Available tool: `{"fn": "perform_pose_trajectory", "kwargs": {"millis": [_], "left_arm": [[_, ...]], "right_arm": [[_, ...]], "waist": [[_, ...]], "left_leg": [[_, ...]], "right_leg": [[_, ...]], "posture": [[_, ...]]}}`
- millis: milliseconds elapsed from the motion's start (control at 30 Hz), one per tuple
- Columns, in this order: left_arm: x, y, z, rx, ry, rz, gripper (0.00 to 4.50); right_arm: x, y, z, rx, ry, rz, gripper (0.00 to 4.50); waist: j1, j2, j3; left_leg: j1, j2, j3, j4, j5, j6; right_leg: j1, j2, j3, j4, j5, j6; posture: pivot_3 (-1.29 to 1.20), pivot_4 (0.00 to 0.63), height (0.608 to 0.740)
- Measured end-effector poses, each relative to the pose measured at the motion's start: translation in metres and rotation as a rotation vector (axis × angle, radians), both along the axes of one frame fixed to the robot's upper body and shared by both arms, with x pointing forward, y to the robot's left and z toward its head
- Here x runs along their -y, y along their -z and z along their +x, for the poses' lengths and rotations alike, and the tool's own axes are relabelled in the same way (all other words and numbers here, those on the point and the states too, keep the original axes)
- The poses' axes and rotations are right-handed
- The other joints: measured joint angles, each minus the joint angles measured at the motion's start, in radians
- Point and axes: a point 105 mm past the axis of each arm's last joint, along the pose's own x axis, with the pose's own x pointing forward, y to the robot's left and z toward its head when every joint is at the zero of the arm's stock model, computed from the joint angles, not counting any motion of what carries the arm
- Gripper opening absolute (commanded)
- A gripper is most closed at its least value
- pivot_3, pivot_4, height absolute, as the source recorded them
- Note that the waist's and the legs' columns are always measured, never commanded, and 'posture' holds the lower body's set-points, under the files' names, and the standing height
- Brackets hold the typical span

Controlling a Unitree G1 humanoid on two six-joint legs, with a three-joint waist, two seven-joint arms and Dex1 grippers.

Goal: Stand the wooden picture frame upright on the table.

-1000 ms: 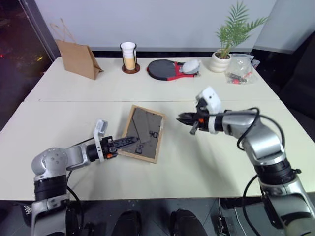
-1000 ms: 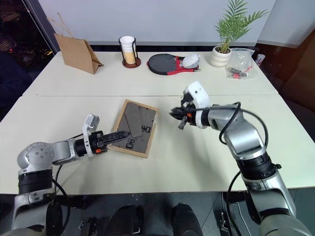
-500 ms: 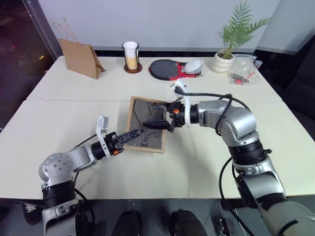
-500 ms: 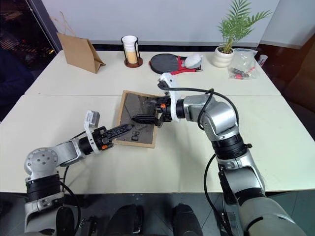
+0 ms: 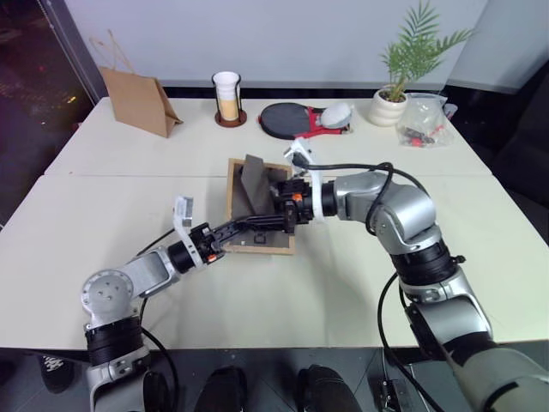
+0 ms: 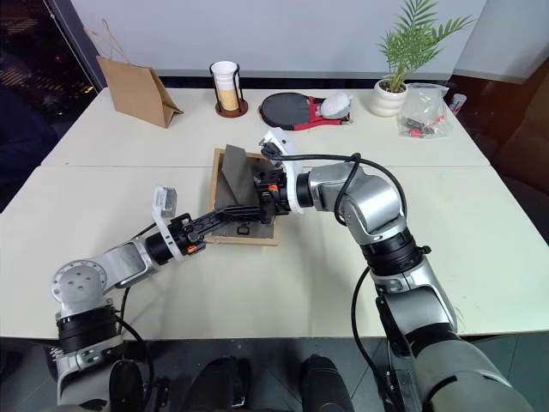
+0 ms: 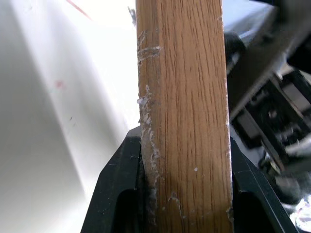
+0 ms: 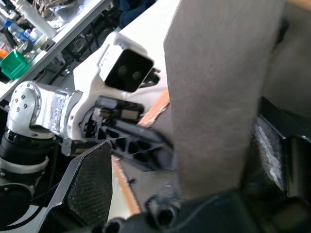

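The wooden picture frame (image 5: 266,241) lies back-up near the middle of the cream table (image 5: 360,283), its near edge a little raised. Its dark grey fold-out stand (image 5: 254,184) sticks up from the back panel. My left gripper (image 5: 247,225) reaches in from the near left and is shut on the frame's wooden edge (image 7: 182,121), which sits tight between the black fingers (image 7: 116,189). My right gripper (image 5: 273,215) comes from the right over the back panel and is open, with the grey stand (image 8: 218,97) between its widely spread fingers (image 8: 90,187).
Along the far edge stand a brown paper bag (image 5: 137,101), a cup in a holder (image 5: 227,97), a dark paddle (image 5: 290,121), a potted plant (image 5: 388,101) and a clear plastic bag (image 5: 420,120). A seam (image 5: 129,177) crosses the table behind the frame.
My right gripper has swung left onto the frame's back and opened wide. The grey stand has swung up from flat. My left gripper keeps its hold and has raised the near edge a little.
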Motion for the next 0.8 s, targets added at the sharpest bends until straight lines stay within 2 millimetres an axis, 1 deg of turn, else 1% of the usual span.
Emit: {"fn": "perform_pose_trajectory", "kwargs": {"millis": [333,467,533,633,733,800], "left_arm": [[-0.001,-0.009,0.001,0.024,-0.004,-0.010,1.07],[-0.004,-0.010,0.002,0.028,-0.019,0.002,1.07],[-0.005,-0.010,0.002,0.031,-0.015,0.002,1.07],[-0.007,-0.010,-0.001,0.031,-0.008,0.001,1.07],[-0.011,-0.008,-0.002,0.029,-0.008,-0.003,1.07],[-0.016,-0.007,-0.002,0.028,-0.019,0.006,1.07]], "right_arm": [[0.008,-0.015,-0.011,0.060,0.003,-0.011,4.47],[0.016,-0.016,-0.007,0.090,0.034,-0.034,4.47],[0.023,-0.015,-0.003,0.129,0.061,-0.070,4.47],[0.041,-0.015,0.003,0.180,0.112,-0.123,4.47],[0.071,-0.018,0.004,0.253,0.164,-0.209,4.47],[0.092,-0.028,0.007,0.347,0.213,-0.256,4.47]], "waist": [[-0.001,0.000,0.000],[0.000,0.000,0.000],[0.000,0.000,0.000],[0.001,0.000,0.000],[0.005,-0.001,0.000],[0.003,-0.001,0.001]], "left_leg": [[0.000,0.000,0.000,-0.004,0.001,-0.001],[0.000,0.000,0.001,-0.004,0.001,-0.001],[0.000,0.000,0.001,-0.004,0.001,-0.001],[0.000,0.000,0.001,-0.004,0.001,-0.001],[-0.001,-0.001,0.001,-0.004,0.001,-0.001],[-0.001,-0.001,0.002,-0.004,0.001,-0.001]], "right_leg": [[-0.002,0.001,0.000,-0.001,0.000,0.000],[-0.002,0.001,0.000,-0.001,0.000,0.000],[-0.002,0.002,0.000,-0.002,0.000,0.000],[-0.002,0.002,0.000,-0.002,0.000,0.000],[-0.002,0.003,0.000,-0.003,0.000,0.000],[-0.002,0.003,0.000,-0.004,0.000,0.000]], "posture": [[0.00,0.150,0.740],[0.00,0.150,0.740],[0.00,0.150,0.740],[0.00,0.150,0.740],[0.00,0.150,0.740],[0.00,0.150,0.740]]}}
